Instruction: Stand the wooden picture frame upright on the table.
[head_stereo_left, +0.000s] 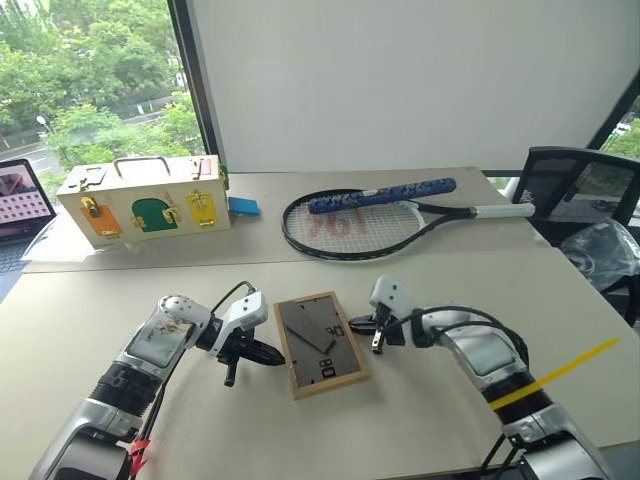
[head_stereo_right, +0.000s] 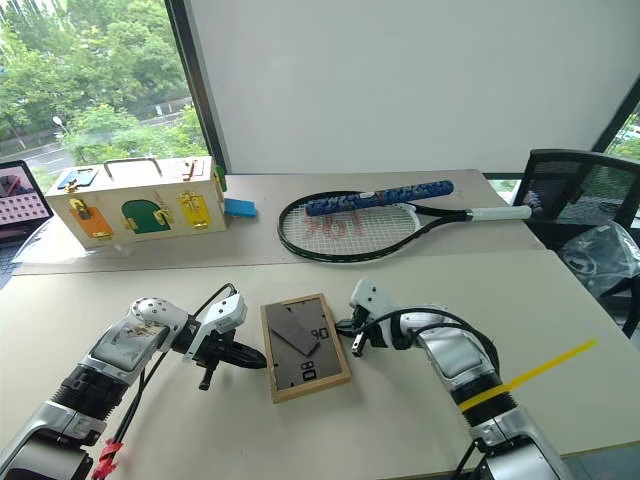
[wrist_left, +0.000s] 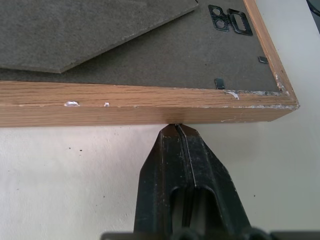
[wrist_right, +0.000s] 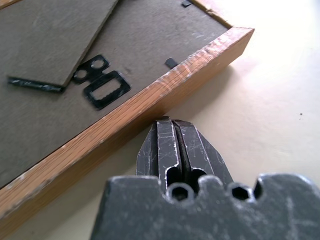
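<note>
The wooden picture frame (head_stereo_left: 320, 345) lies flat on the table (head_stereo_left: 120, 290), dark grey back up, with its fold-out stand and black metal hangers showing. My left gripper (head_stereo_left: 278, 354) is shut, and its tips touch the frame's left long edge (wrist_left: 125, 105). On the opposite side my right gripper (head_stereo_left: 354, 323) is also shut, its tips against the frame's right edge (wrist_right: 125, 120) near a corner. Neither gripper holds anything. The picture side faces down and is hidden.
Behind the table's seam a cream latch box (head_stereo_left: 145, 200) stands at the back left, with a small blue object (head_stereo_left: 243, 207) beside it. A tennis racket (head_stereo_left: 360, 225) lies at the back centre. A laptop (head_stereo_left: 20, 195) is far left and a black chair (head_stereo_left: 580, 190) far right.
</note>
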